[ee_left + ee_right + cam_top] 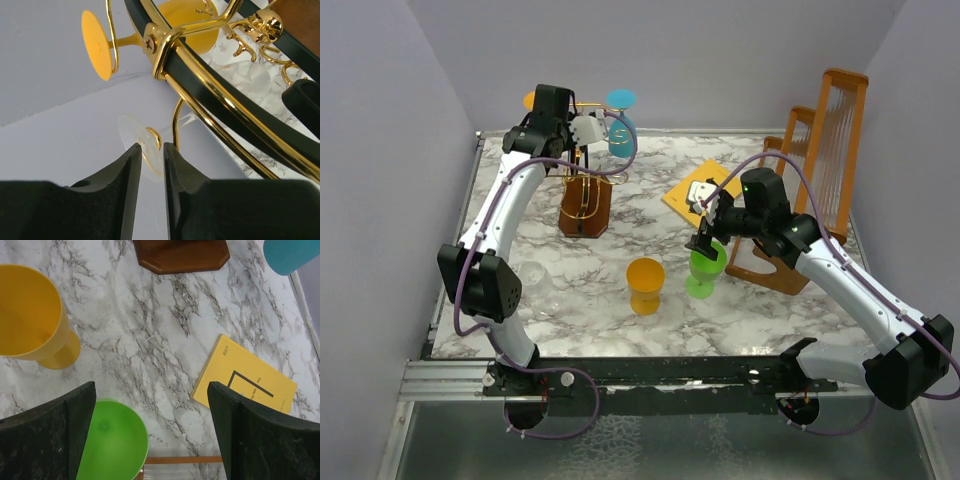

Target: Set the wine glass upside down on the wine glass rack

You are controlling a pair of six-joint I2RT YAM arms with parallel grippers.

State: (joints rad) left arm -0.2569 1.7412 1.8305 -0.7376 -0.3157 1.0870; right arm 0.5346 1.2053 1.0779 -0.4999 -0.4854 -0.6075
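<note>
- Wine glass (131, 131): clear foot between left gripper's (151, 146) narrowly parted jaws; pinch cannot be told.
- Likely light, rigid, slick, brittle; best held by foot or stem.
- Foot meets wine glass rack (165, 45) arm.
- Right gripper (150, 390): jaws wide apart, empty.
- Yellow book (245, 382): title illegible.

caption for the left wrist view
Left gripper, slightly open, at the foot of a clear wine glass hanging on the gold rack beside a yellow glass.
</note>
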